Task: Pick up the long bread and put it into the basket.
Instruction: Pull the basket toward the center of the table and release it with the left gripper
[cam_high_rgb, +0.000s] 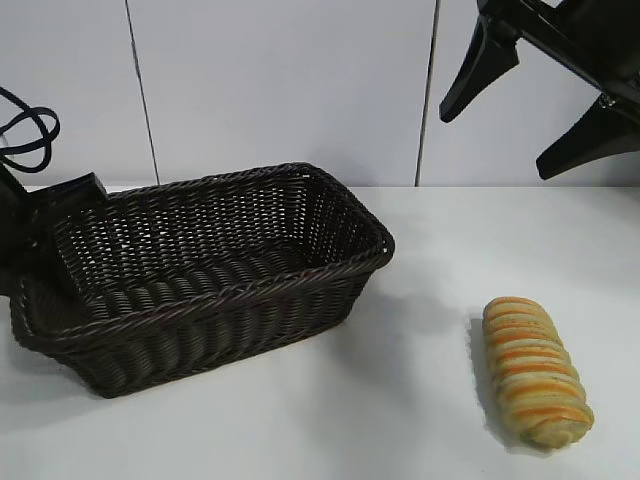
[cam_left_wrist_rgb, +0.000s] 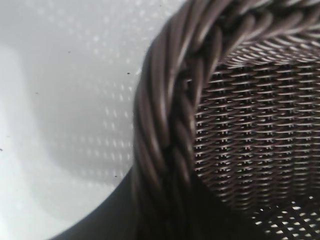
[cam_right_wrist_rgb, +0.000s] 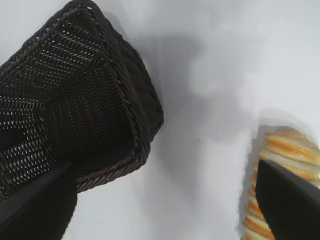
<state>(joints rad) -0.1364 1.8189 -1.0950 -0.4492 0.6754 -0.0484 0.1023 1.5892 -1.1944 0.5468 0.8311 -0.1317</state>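
My right claw (cam_high_rgb: 540, 110) hangs spread wide above the long bread (cam_high_rgb: 535, 371), which lies on the desk (cam_high_rgb: 420, 400) beside the basket (cam_high_rgb: 330, 268); I can't tell the left claw's state.

Surface: white table (cam_high_rgb: 420, 420), matte, soft shadows toward 9 o'clock | Backdrop: pale grey-white panelled wall (cam_high_rgb: 280, 90) at 12 o'clock, two dark vertical seams (cam_high_rgb: 141, 90) | Light: diffuse, even
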